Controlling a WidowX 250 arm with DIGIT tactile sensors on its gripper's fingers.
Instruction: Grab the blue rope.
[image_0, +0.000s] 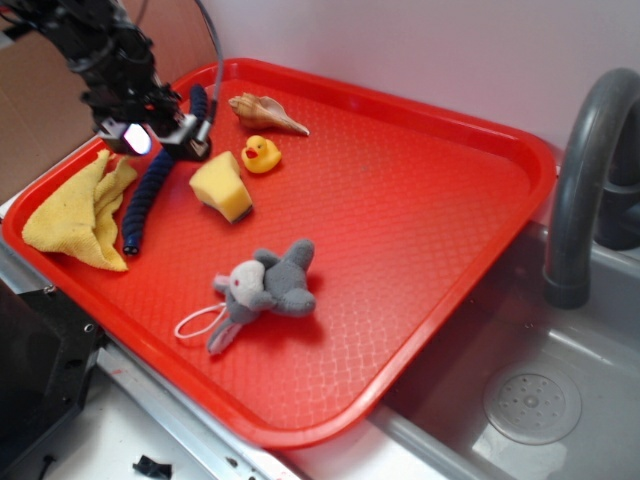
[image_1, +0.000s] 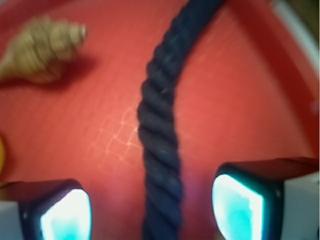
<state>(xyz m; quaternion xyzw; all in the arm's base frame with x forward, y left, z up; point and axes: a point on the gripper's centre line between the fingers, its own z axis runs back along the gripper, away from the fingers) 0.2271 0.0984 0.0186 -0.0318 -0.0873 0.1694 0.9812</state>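
Note:
The blue rope (image_0: 148, 195) is a dark navy braided cord lying on the red tray (image_0: 420, 190), running from near the tray's back left rim down past the yellow cloth (image_0: 80, 215). My gripper (image_0: 160, 135) hovers low over the rope's upper half and hides part of it. In the wrist view the rope (image_1: 161, 145) passes straight between the two glowing fingertips (image_1: 237, 205), with red tray showing on both sides. The gripper (image_1: 152, 210) is open and straddles the rope without touching it.
A tan seashell (image_0: 265, 112), a yellow rubber duck (image_0: 260, 153) and a yellow sponge (image_0: 222, 186) lie just right of the rope. A grey plush toy (image_0: 268, 287) lies mid-tray. The seashell (image_1: 42, 50) shows in the wrist view. A grey faucet (image_0: 590, 170) and a sink stand right.

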